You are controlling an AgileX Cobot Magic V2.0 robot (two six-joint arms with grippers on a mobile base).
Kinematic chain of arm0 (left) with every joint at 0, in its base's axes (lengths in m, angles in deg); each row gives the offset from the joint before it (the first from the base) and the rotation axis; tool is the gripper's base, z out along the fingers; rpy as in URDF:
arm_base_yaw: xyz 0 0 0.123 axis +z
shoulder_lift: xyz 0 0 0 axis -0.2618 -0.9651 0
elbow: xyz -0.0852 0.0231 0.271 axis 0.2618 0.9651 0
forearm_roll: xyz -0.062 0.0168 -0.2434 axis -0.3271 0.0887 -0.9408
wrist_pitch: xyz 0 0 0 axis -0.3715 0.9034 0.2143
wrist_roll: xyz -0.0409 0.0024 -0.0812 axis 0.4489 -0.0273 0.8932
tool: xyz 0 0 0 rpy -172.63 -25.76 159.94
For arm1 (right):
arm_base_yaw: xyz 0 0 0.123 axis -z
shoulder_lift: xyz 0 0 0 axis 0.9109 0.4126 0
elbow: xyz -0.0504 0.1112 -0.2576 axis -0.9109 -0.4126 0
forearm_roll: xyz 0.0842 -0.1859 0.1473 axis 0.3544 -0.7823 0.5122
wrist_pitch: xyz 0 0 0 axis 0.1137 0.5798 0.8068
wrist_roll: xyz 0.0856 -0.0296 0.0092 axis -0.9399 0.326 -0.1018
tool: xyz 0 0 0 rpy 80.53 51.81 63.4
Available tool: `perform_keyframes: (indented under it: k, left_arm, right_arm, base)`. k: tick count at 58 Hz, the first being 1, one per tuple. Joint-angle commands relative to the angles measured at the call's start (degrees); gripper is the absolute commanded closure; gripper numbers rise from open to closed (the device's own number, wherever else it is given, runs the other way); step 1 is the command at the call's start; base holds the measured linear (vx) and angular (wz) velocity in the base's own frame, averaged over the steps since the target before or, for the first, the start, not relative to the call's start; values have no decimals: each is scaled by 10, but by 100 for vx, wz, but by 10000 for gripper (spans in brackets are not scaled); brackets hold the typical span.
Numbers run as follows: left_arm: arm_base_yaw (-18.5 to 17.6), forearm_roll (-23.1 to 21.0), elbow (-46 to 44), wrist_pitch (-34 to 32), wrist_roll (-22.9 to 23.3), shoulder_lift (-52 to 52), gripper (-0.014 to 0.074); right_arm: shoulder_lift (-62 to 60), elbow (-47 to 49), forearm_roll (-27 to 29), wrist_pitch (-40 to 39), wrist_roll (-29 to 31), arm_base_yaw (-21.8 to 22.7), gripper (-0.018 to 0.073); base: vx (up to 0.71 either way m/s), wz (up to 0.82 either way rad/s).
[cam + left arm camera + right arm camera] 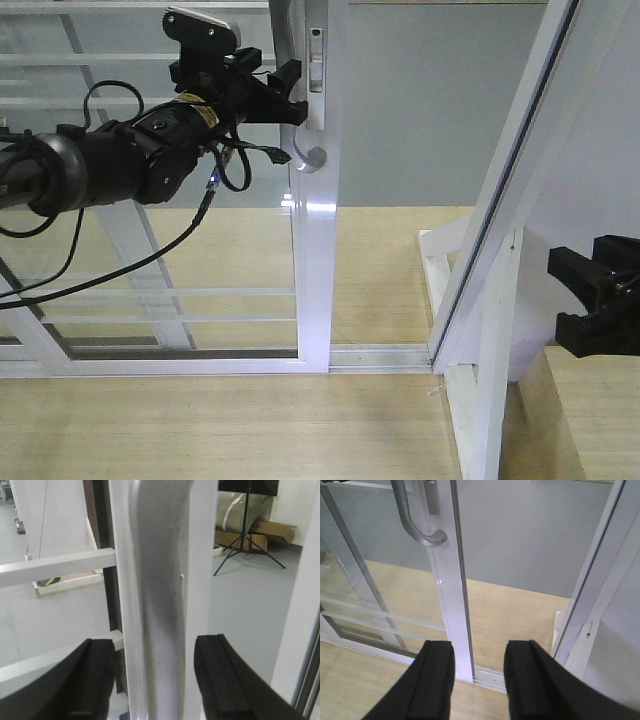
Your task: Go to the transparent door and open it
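The transparent door (315,260) is a glass panel in a glossy white frame, left of centre in the front view. Its curved grey handle (306,155) sits high on the stile, beside a lock plate (317,75). My left gripper (292,92) is raised to the handle, open, with one finger on each side of the bar. The left wrist view shows the handle bar (157,605) between the fingers (95,680), with a gap on both sides. My right gripper (565,295) hangs low on the right, open and holding nothing. Its wrist view shows the door stile (447,580) and handle (415,527).
An opening onto grey floor (410,110) lies between the stile and a slanted white door post (500,200). A second barred glass panel (100,60) stands behind the door on the left. A wooden block (590,420) is at bottom right. A tripod (245,530) and cardboard boxes (272,530) stand beyond.
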Motion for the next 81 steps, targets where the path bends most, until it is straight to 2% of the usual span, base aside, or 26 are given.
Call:
perform_keyframes:
  k: [1, 11, 18, 33, 45, 57, 70, 81]
  left_arm:
    - [-2, -3, -55, -9, 9, 14, 113]
    - [-2, -3, -118, 65, 10, -10, 118]
    - [-2, -4, -144, 80, 10, -21, 136]
    - [-1, -10, -152, 125, 10, -19, 196]
    - [0, -10, -152, 185, 10, 4, 198]
    - [28, -8, -152, 229, 10, 26, 198]
    - [71, -8, -152, 243, 10, 30, 198]
    - [92, -6, -152, 301, 4, 49, 198]
  right_arm:
    - [-2, 18, -11, -36, -1, 2, 221]
    - [-2, 18, -21, -25, -1, 2, 221]
    - [-2, 18, -22, -19, -1, 2, 221]
    - [-2, 18, -22, -18, -1, 2, 221]
    - [-2, 18, -22, -17, -1, 2, 221]
    - [-2, 18, -24, -16, -1, 2, 221]
    - [-2, 18, -37, -16, -1, 2, 221]
    - [-2, 18, -37, -16, -1, 2, 221]
  base:
    - [0, 0]
    - [0, 0]
    - [0, 0]
    - [0, 0]
    - [0, 0]
    - [0, 0]
    - [0, 0]
    - [0, 0]
